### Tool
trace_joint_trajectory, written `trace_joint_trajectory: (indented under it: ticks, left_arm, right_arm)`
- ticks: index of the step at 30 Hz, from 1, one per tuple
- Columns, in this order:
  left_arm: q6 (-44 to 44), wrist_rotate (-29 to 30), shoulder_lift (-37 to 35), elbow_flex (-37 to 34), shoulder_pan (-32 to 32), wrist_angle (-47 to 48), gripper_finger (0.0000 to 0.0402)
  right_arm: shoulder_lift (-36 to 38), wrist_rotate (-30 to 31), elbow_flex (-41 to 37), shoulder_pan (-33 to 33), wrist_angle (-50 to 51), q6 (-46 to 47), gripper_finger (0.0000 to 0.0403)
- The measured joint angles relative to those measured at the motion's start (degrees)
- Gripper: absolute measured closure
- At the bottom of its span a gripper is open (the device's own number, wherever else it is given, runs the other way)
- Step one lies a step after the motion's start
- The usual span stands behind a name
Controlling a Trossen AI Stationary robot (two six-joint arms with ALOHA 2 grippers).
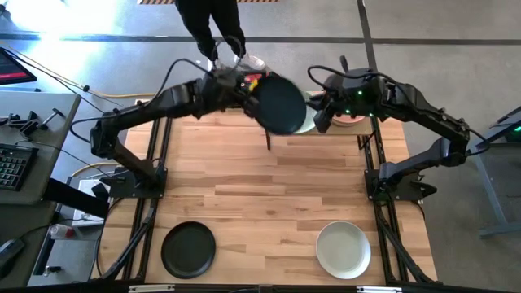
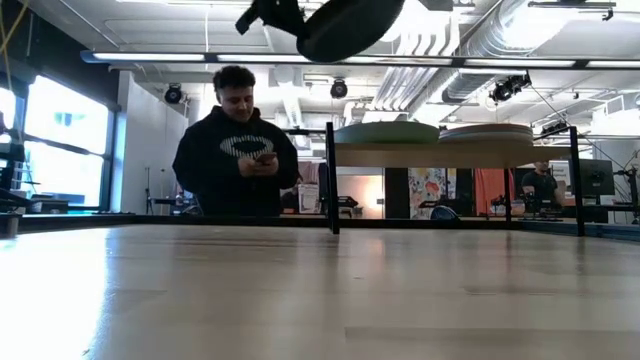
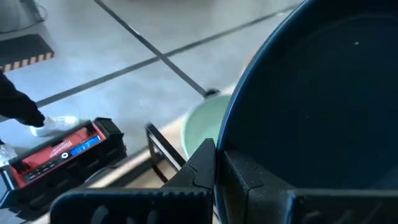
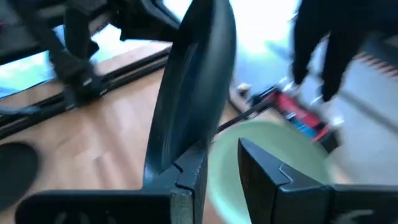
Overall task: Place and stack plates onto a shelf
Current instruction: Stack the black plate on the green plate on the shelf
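Note:
A dark teal plate [image 1: 281, 104] hangs high over the table's far middle, and my left gripper [image 3: 221, 155] is shut on it. In the low view the plate [image 2: 350, 25] is above the shelf [image 2: 430, 156], a light-wood panel on black posts. On the shelf rest a pale green plate [image 2: 385, 132] and a peach plate [image 2: 490, 132]. My right gripper [image 4: 217, 162] stands open just right of the teal plate [image 4: 186, 93], with only the pale green plate [image 4: 267, 155] seen through its gap. A black plate [image 1: 189, 248] and an off-white plate [image 1: 343, 248] lie near the table's front edge. My left gripper pinches the teal plate's rim [image 3: 231, 140] between its two fingers, at the plate's left edge. The fingers come from the table's left, slanting slightly down. The plate is lifted clear and tilted, its free side higher, above the shelf's left end.
A person [image 2: 238, 150] stands behind the table's far edge, looking at a phone. A red-and-black box [image 3: 62, 155] lies on the floor beyond the table. The wide wooden tabletop [image 1: 269, 187] lies between the shelf and the two near plates.

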State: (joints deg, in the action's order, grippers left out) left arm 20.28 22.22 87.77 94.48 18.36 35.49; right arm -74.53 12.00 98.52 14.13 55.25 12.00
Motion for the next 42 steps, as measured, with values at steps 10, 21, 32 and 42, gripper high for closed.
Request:
trace_joint_trajectory:
  ticks: [10,21,32,42]
  left_arm:
    - [-2.39,-2.90,0.13,0.02,6.78,-4.13,0.0401]
    - [-4.48,-2.07,1.07,0.07,7.02,-8.13,0.0401]
    - [-8.14,-0.44,1.74,0.02,7.01,-8.03,0.0401]
    - [-11.65,-0.83,1.74,0.02,7.62,-11.21,0.0401]
  right_arm:
    - [0.07,12.55,0.04,1.63,-3.31,-1.08,0.0327]
    - [-0.10,10.33,0.04,5.08,-3.73,-4.74,0.0317]
    - [-0.17,7.54,0.04,5.71,-6.59,-3.50,0.0251]
    - [-4.51,8.97,0.04,5.74,-8.30,0.86,0.0250]
